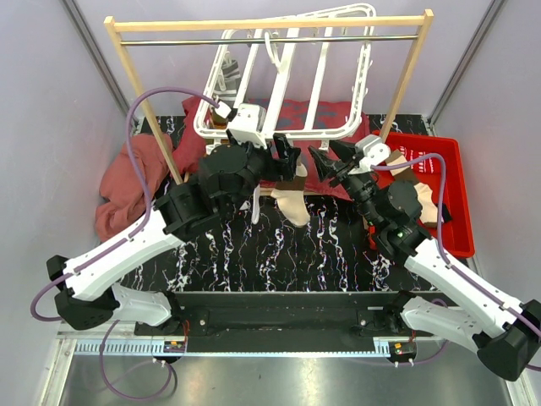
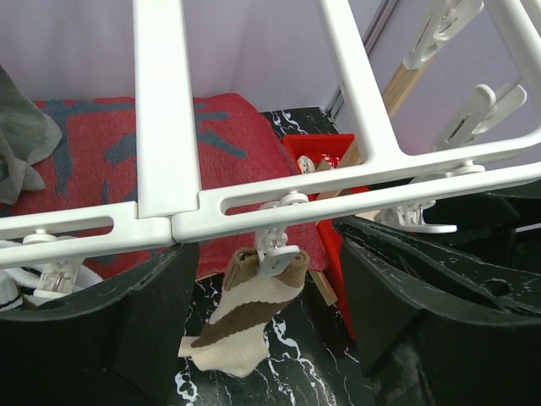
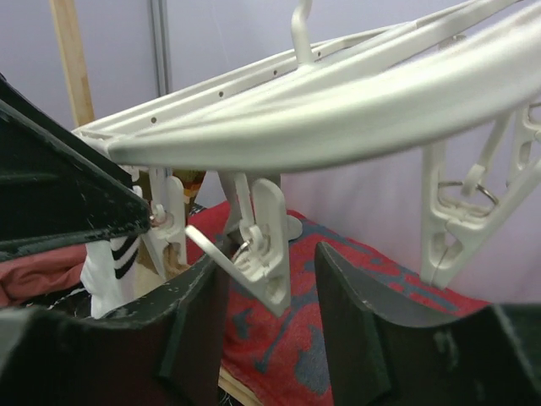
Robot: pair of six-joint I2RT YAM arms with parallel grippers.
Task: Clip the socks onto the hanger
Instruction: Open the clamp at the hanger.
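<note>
The white hanger (image 1: 296, 76) hangs from the rail, and its bars (image 2: 161, 110) fill the left wrist view. A beige-brown striped sock (image 2: 245, 313) dangles from a white clip (image 2: 279, 258) on the hanger's near bar, seen from above as the sock (image 1: 292, 201). My left gripper (image 2: 266, 338) is open, one finger on each side of that sock and clear of it. My right gripper (image 3: 270, 330) is open around an empty clip (image 3: 266, 245); the clip's lever touches the left finger (image 3: 182, 330), with a gap to the other finger. A white sock with dark stripes (image 3: 110, 262) hangs further left.
A wooden rail frame (image 1: 270, 24) carries the hanger. Red cloths lie at the left (image 1: 127, 186) and under the hanger (image 2: 228, 144). A red bin (image 1: 452, 220) holding more socks sits at the right. A grey sock (image 2: 21, 144) hangs at the hanger's far left.
</note>
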